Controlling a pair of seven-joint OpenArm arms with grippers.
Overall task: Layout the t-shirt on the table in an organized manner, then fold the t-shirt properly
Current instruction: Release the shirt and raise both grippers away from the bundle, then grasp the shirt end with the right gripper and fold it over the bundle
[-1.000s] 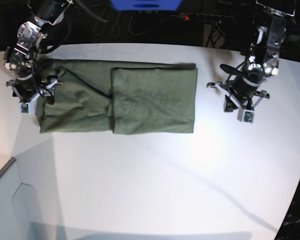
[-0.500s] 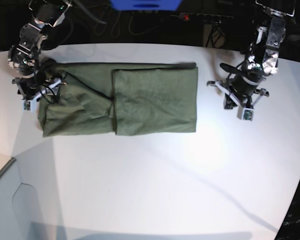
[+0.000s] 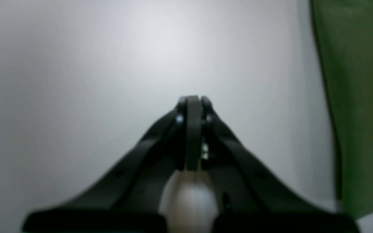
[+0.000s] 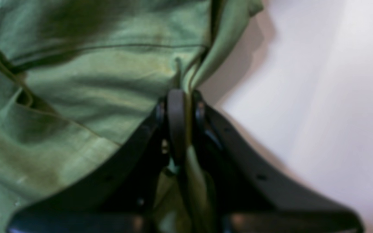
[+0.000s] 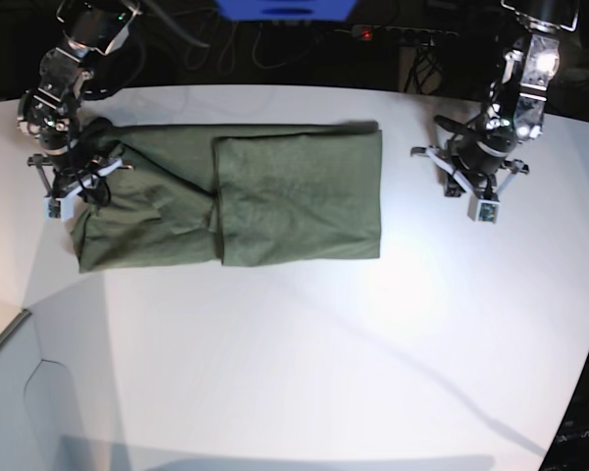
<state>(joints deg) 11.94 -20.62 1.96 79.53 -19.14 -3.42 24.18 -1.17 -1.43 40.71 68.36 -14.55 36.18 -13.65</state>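
The olive-green t-shirt (image 5: 275, 196) lies on the white table (image 5: 324, 373) folded into a long band, with one layer lapped over its right half. My right gripper (image 5: 72, 175) is at the shirt's left end. In the right wrist view it (image 4: 177, 95) is shut on a pinch of the shirt's fabric (image 4: 76, 97), which is creased around it. My left gripper (image 5: 471, 169) is right of the shirt, apart from it. In the left wrist view it (image 3: 191, 100) is shut and empty over bare table (image 3: 76, 64), with the shirt's edge (image 3: 361, 97) at the frame's right.
A power strip (image 5: 393, 34) with a red light, cables and a blue object (image 5: 285, 8) lie beyond the table's far edge. The table's curved edge (image 5: 25, 312) runs at the lower left, with a grey surface below it.
My right gripper has come down slightly and closed on the shirt's left end, and the shirt has shifted a little left. My left gripper has moved back toward the far edge.
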